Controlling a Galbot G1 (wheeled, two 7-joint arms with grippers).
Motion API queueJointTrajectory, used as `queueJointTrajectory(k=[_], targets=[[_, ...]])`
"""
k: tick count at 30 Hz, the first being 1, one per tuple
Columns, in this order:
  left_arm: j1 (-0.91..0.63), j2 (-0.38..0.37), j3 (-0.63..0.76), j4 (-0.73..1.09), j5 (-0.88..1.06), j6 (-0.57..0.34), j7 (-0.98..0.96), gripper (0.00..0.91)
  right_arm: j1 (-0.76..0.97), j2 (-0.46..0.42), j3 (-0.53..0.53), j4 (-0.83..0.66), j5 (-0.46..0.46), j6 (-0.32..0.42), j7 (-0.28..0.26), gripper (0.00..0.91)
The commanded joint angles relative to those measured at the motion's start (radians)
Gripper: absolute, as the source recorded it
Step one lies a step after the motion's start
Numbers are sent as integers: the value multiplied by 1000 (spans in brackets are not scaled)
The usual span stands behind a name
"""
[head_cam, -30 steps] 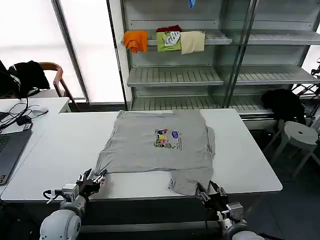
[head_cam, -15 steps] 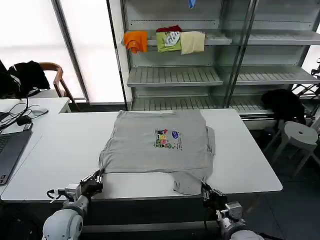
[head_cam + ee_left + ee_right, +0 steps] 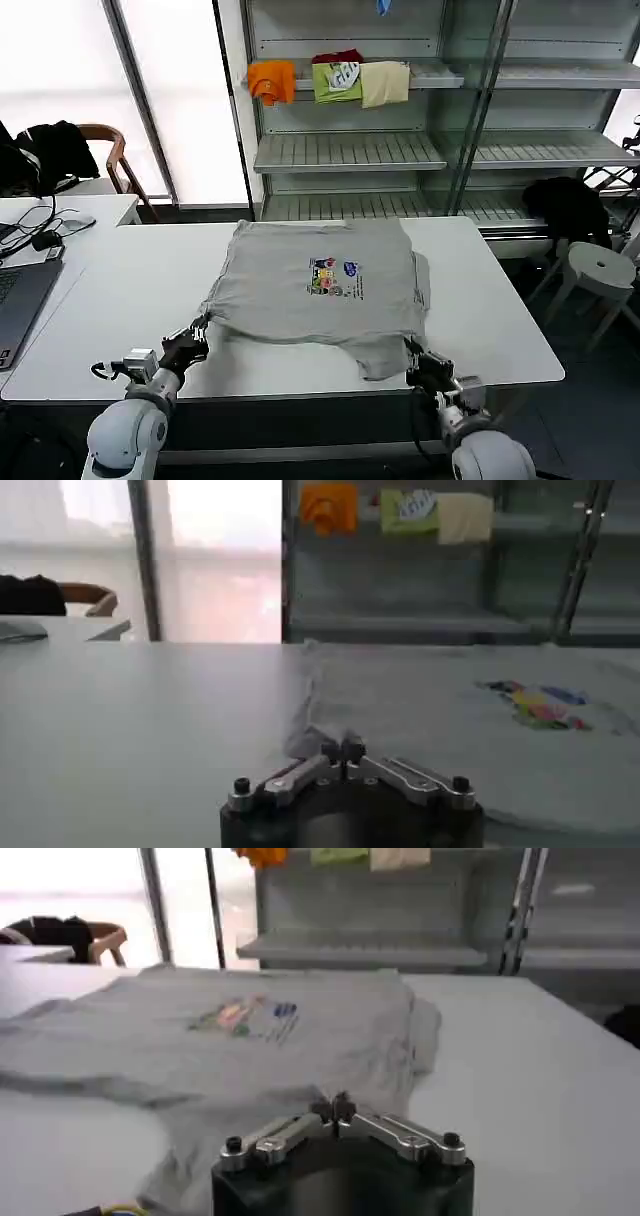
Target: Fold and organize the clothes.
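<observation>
A light grey shirt (image 3: 320, 285) with a small multicoloured chest print (image 3: 333, 278) lies spread on the white table (image 3: 120, 290). My left gripper (image 3: 197, 333) is shut on the shirt's near left corner, and the hem there is drawn up off the table. My right gripper (image 3: 410, 350) is shut on the near right corner, where the fabric bunches. In the left wrist view the closed fingertips (image 3: 341, 748) pinch the grey hem (image 3: 310, 735). From the right wrist, the gripper (image 3: 333, 1110) grips the shirt (image 3: 260, 1048) at its edge.
A laptop (image 3: 20, 300) and cables lie on the side table at left. Behind the table stands a shelf unit (image 3: 350, 150) holding orange, green and cream folded clothes (image 3: 330, 80). A stool (image 3: 600, 275) and a black garment (image 3: 565, 205) are at right.
Both grippers closed on the shirt's near corners and moved forward over the table, drawing the near hem away from the table's front edge and bunching it.
</observation>
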Motion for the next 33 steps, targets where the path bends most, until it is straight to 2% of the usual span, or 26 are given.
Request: queueJointTrajectory(k=[1, 5, 12, 17, 26, 33], targets=[[-195, -8, 4, 84, -73, -9, 2, 10, 302, 16, -13, -196, 4, 5, 1, 0], [-269, -17, 14, 158, -67, -2, 0, 10, 383, 48, -15, -309, 0, 7, 0, 0], [-355, -29, 28, 302, -21, -15, -14, 10, 446, 68, -13, -417, -7, 16, -7, 0], [-370, -27, 30, 372, 0, -37, -12, 10, 486, 85, -10, -532, -76, 46, -27, 0], [-382, -24, 45, 439, 33, -64, -1, 20, 530, 108, -7, -636, -113, 80, -43, 0], [-401, -24, 54, 465, 50, -74, 0, 20, 535, 112, -6, -656, -142, 97, -46, 0]])
